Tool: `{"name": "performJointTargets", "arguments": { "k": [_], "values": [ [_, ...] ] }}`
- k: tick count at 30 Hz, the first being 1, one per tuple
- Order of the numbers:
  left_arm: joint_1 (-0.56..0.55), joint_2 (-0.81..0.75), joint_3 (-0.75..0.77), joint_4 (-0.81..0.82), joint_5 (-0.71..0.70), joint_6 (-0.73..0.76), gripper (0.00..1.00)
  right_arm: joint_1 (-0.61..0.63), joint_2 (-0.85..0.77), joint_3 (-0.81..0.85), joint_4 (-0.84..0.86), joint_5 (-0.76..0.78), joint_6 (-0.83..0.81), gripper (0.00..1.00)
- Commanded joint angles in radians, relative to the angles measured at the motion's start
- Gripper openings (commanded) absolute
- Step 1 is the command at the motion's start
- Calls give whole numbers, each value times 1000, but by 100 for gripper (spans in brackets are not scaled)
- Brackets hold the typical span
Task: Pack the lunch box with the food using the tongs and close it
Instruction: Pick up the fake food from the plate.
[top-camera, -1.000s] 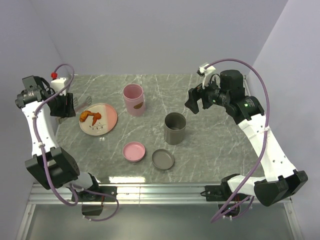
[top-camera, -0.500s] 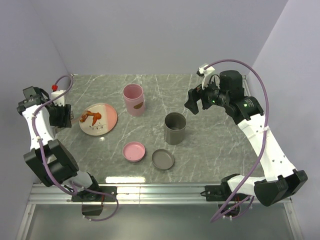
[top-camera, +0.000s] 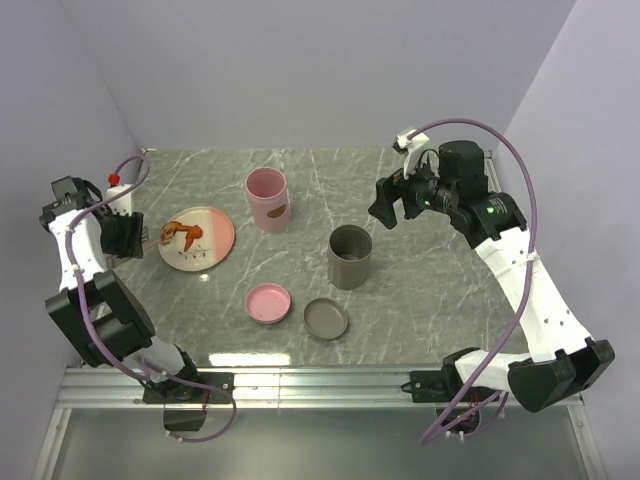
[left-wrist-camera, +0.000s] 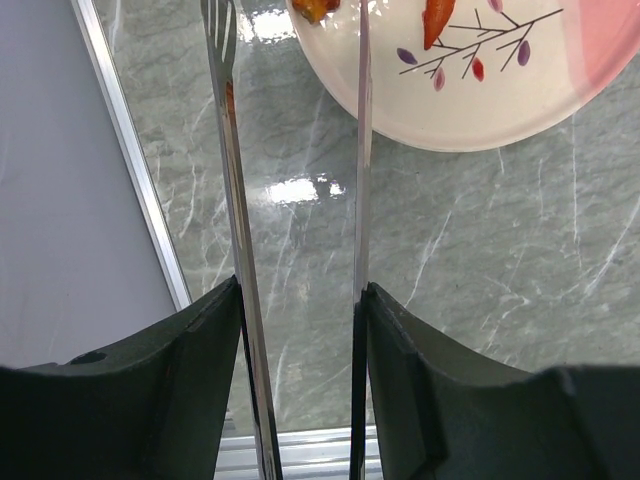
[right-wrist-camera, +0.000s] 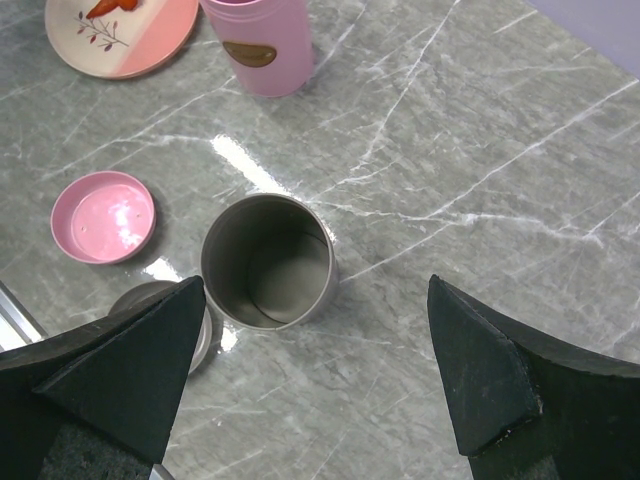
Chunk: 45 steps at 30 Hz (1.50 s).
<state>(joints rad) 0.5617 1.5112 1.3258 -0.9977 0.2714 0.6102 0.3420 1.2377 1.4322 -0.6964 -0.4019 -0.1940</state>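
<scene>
My left gripper (top-camera: 130, 238) (left-wrist-camera: 300, 295) is shut on the silver tongs (left-wrist-camera: 232, 150), one thin arm lying against the inner face of each finger. The tong tips reach the left rim of the plate (top-camera: 215, 232) (left-wrist-camera: 520, 110), where the orange-red food (top-camera: 180, 235) (left-wrist-camera: 437, 20) lies. The lunch box stands open as a pink tub (top-camera: 267, 198) (right-wrist-camera: 258, 45) and a grey tub (top-camera: 350, 256) (right-wrist-camera: 268, 262). My right gripper (top-camera: 390, 205) (right-wrist-camera: 316, 288) hangs open high above the grey tub, nothing between its fingers.
A pink lid (top-camera: 268, 303) (right-wrist-camera: 103, 216) and a grey lid (top-camera: 326, 318) (right-wrist-camera: 205, 335) lie flat near the table's front. The left wall and the table's metal edge strip (left-wrist-camera: 140, 200) are close beside my left gripper.
My left gripper has come down and toward the near side with the tongs, bringing their tips to the plate's left rim. The right arm has stayed put.
</scene>
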Motion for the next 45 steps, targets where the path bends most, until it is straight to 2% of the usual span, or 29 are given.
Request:
{"name": "performJointTargets", "arguments": {
  "k": [1,25,36,45],
  "values": [
    [4,-2,-5,33,14,20,56,-9,0,10,24,-5,10,99],
    [-49,47,6,71,8,2,50,-9,-7,-6,28,1,4,99],
    [-68,43,23,64,-1,-1,38,-9,-14,-15,29,0,4,99],
    [-69,15,36,77,-34,-7,35,-9,-12,-12,29,-3,5,99]
  ]
}}
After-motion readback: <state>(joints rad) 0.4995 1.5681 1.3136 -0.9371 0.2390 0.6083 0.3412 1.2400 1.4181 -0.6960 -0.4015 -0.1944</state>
